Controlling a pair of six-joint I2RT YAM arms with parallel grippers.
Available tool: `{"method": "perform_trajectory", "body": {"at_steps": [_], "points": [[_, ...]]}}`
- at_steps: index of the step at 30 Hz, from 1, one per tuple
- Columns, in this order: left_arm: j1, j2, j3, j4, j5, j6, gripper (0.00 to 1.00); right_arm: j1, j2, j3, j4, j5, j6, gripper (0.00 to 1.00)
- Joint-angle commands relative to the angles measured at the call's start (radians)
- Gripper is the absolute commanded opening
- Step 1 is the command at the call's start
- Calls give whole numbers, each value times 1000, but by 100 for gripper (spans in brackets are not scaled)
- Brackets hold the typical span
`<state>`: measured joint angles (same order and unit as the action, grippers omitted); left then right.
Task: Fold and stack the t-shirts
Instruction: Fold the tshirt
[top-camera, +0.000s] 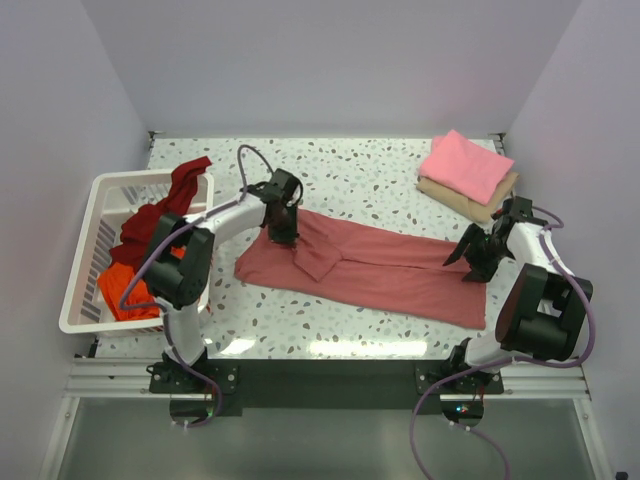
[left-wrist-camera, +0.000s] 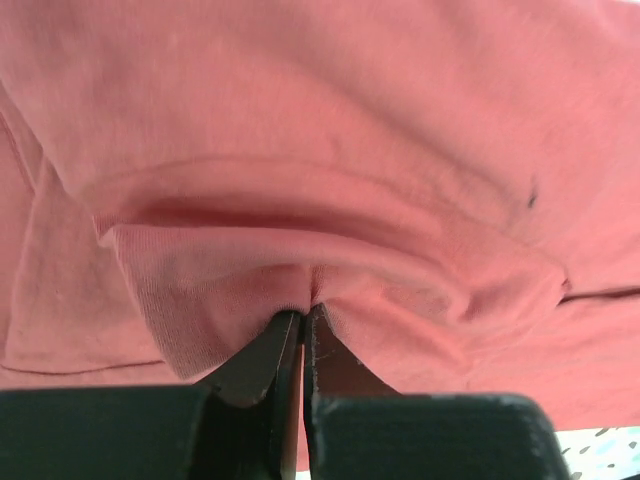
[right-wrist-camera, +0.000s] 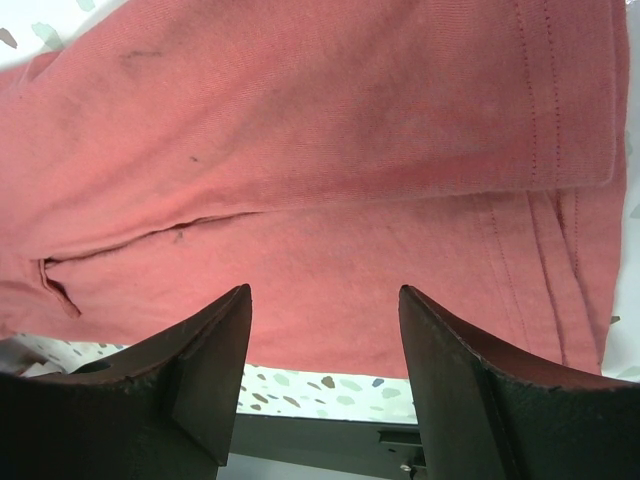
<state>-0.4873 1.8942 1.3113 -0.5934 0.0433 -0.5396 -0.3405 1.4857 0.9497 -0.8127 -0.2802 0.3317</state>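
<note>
Slip risk first: we see the left end effector (top-camera: 283, 225) clenched on a shallow pinch of the rose-red t-shirt (top-camera: 400, 275), with cloth caught only at the very fingertips (left-wrist-camera: 268, 352). We judge a fast lift could pull the knit out of that bite, or drag just the top layer and undo the lengthwise fold. The right end effector (top-camera: 478, 258) is released, jaws wide, hanging over the hem end at the right of the bench (top-camera: 380, 170). If it closes off-layer it may grab one ply and skew the next fold. Uneven pull between the arms would twist the shirt, and the sleeve flap by the left end effector could flop out.

Shirt lies flat across mid-bench as a long narrow band, bunched at the left end. It is soft matte jersey: fine ribbing in the left wrist view, a double-stitched hem in the right wrist view, a few dark specks. Bench is speckled terrazzo, hard and smooth. Pink t-shirt (top-camera: 462, 165) sits folded on a tan folded cloth (top-camera: 490, 203) at the far right corner. White slatted plastic basket (top-camera: 88, 230) at left holds a maroon t-shirt (top-camera: 150, 222) and an orange t-shirt (top-camera: 125, 290), both crumpled.
</note>
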Motion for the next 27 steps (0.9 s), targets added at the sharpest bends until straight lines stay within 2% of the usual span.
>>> {"method": "perform_trajectory", "body": {"at_steps": [1, 3, 6, 9, 12, 15, 16, 18, 19, 23, 27], "points": [[4, 25, 94, -20, -22, 42, 0, 5, 7, 23, -19, -16, -17, 64], [4, 57, 133, -60, -14, 58, 0, 5, 8, 23, -20, -17, -17, 64], [4, 121, 280, -149, -32, 92, 0, 5, 11, 20, -17, -20, -20, 64], [3, 181, 359, -201, -42, 131, 4, 5, 16, 20, -19, -25, -20, 64], [4, 230, 460, -224, -65, 168, 13, 3, 21, 21, -20, -30, -20, 64], [4, 253, 511, -241, -75, 193, 35, 3, 24, 21, -23, -31, -23, 64], [6, 249, 511, -235, -82, 193, 45, 3, 22, 18, -23, -31, -23, 64], [4, 212, 494, -209, -97, 187, 57, 5, 24, 15, -22, -31, -26, 64], [4, 195, 487, -201, -111, 182, 60, 3, 24, 14, -22, -31, -26, 64], [15, 67, 371, -113, -129, 153, 62, 3, 24, 9, -20, -33, -25, 65], [70, 0, 221, -26, -85, 87, 52, 5, 25, 9, -19, -34, -25, 65]]}}
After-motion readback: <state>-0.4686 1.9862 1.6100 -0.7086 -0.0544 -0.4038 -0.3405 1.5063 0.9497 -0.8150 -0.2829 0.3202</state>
